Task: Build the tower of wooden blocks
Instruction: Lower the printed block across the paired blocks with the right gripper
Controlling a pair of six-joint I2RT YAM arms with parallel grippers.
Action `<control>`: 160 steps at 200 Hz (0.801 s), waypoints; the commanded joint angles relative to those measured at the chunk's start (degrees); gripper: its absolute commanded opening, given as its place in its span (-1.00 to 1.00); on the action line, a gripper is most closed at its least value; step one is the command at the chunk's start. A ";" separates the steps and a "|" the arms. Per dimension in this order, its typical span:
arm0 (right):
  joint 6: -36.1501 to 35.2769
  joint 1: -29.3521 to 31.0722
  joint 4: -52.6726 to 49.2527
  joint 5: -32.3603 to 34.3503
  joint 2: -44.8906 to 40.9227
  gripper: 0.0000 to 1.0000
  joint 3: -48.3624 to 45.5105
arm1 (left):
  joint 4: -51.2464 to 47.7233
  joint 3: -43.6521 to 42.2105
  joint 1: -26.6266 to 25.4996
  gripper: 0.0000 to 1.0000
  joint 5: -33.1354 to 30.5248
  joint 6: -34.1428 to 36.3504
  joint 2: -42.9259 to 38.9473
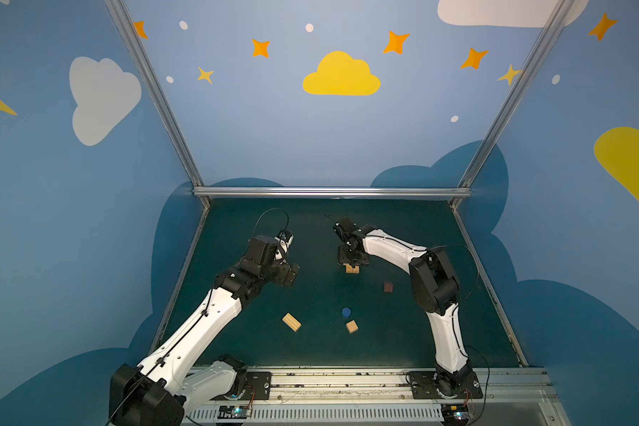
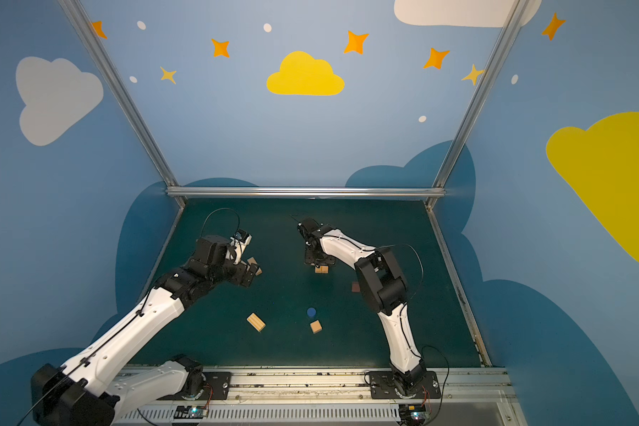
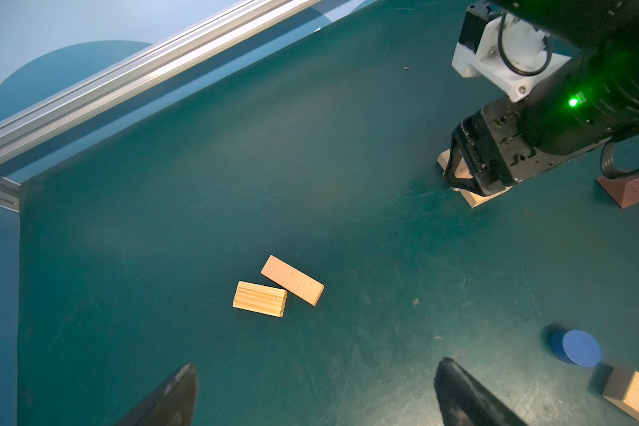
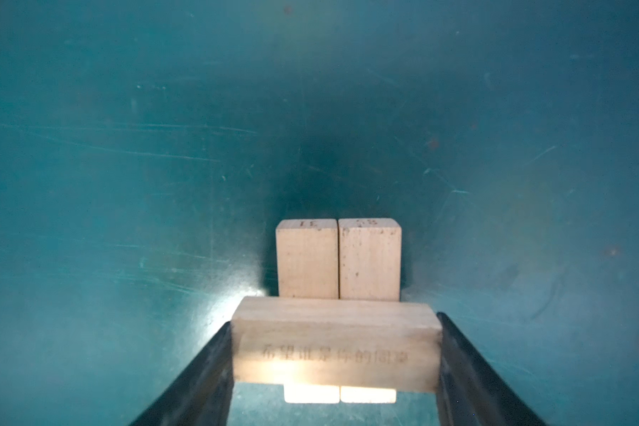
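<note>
While right gripper [image 1: 352, 262] grasps: tan bar [image 4: 336, 343], crosswise over tower base [image 4: 307, 258].
Placement: lower level, square to base, then release gently.
Left gripper [image 3: 316, 369]: spread, empty.

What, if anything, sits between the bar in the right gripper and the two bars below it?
Nothing visible. The right gripper holds the bar crosswise right over the two lower bars; their visible tops are bare.

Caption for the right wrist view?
Right gripper holds a wooden bar crosswise over two bars side by side on the green table.
</note>
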 commanded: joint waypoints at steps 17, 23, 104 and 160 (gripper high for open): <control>-1.08 -0.40 -2.32 -0.60 0.24 0.41 0.87 | 0.11 -0.21 0.21 0.99 0.15 0.01 0.65; -1.04 -0.33 -2.35 -0.60 0.13 0.46 0.88 | 0.02 -0.21 0.17 0.99 0.14 0.01 0.66; -1.70 -0.25 -2.94 -1.04 -0.23 0.62 1.42 | 0.13 -0.21 0.21 0.99 0.15 0.10 0.67; -2.23 -0.25 -2.17 -0.60 -1.29 0.63 0.89 | 0.05 -0.21 0.21 0.99 -0.12 0.17 0.28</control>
